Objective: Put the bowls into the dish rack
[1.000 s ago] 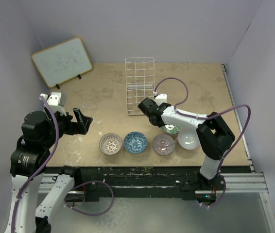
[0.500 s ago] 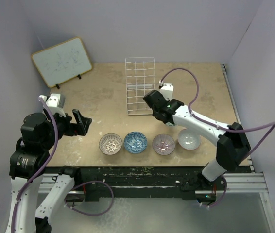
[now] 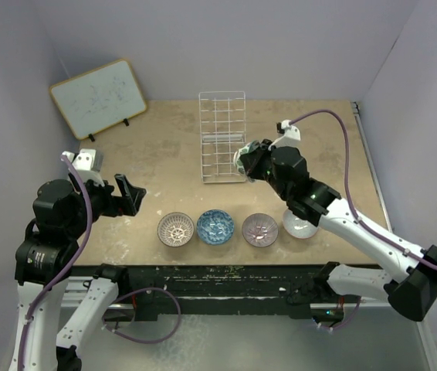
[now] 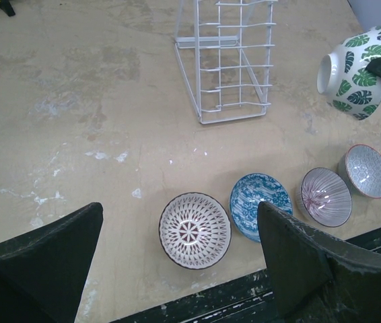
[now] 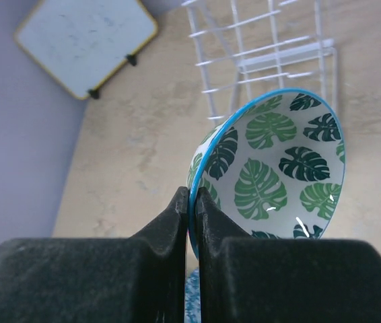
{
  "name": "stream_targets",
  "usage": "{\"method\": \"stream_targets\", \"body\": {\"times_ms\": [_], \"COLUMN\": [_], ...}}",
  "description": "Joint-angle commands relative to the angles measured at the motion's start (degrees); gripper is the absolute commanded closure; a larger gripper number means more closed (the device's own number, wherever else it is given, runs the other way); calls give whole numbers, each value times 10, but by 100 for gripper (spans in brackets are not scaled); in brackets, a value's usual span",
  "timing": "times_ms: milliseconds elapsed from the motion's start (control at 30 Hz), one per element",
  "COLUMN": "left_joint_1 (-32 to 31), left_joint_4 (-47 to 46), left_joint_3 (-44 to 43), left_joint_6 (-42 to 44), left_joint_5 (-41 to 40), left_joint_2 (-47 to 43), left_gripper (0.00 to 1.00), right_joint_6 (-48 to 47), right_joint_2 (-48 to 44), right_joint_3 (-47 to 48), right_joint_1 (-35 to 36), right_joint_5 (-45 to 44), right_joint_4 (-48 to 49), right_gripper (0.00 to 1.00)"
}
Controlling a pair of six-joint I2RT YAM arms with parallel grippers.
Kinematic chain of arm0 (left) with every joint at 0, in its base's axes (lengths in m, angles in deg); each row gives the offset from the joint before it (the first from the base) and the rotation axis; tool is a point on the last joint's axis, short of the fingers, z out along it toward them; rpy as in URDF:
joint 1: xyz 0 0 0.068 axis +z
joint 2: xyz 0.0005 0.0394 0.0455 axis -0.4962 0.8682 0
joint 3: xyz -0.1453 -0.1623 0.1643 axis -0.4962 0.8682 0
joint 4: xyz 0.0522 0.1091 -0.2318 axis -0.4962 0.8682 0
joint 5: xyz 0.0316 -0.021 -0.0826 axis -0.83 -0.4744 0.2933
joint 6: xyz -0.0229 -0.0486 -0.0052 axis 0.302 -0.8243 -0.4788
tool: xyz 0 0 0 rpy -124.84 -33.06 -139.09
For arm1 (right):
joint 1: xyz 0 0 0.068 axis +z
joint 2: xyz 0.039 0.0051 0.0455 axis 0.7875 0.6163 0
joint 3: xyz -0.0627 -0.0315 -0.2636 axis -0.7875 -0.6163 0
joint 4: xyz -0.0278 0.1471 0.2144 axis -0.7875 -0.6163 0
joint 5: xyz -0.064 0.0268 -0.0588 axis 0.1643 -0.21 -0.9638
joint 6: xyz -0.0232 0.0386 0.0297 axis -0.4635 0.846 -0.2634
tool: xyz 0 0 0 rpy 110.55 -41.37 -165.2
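Observation:
My right gripper is shut on the rim of the green-and-white leaf bowl. That bowl hangs tilted in the air just right of the white wire dish rack. On the table's near edge stand the other bowls in a row: brown-and-white, blue, mauve and pale pinkish. My left gripper is open and raised at the left, holding nothing.
A framed whiteboard leans at the back left corner. Purple walls close the table on three sides. The black front rail runs just below the row of bowls.
The right arm has lifted the green leaf bowl from behind the row and carried it back and slightly left, up beside the rack. The left arm has stayed still.

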Motion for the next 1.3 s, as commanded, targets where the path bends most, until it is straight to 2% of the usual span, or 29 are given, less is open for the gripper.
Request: {"method": "stream_targets", "body": {"times_ms": [0,100,400,567,800,1000,1267], "left_joint_1": [-1,-1,-1,-1,0,-1,-1], "left_joint_4": [-21,-21,-24,-22,-19,-15,-13], "left_joint_3": [-24,-26,-30,-34,-36,-37,-26], "left_joint_6": [-1,-4,-9,-9,-11,-6,-8], "left_joint_5": [-5,-5,-3,-2,3,-1,15], "left_joint_2": [4,6,7,8,9,7,3], "left_gripper": [1,1,1,1,1,1,1], "right_joint_6": [24,53,90,111,133,149,242], "right_joint_2": [-42,-65,-88,-36,24,96,210], "right_joint_3": [-42,-80,-173,-167,-185,-178,-196], "right_joint_1": [-2,-2,0,0,41,78,114], "right_joint_5": [54,54,-52,-78,-211,-273,-344], "right_joint_4": [167,237,429,481,588,670,827], "right_gripper": [100,100,100,100,100,100,100]}}
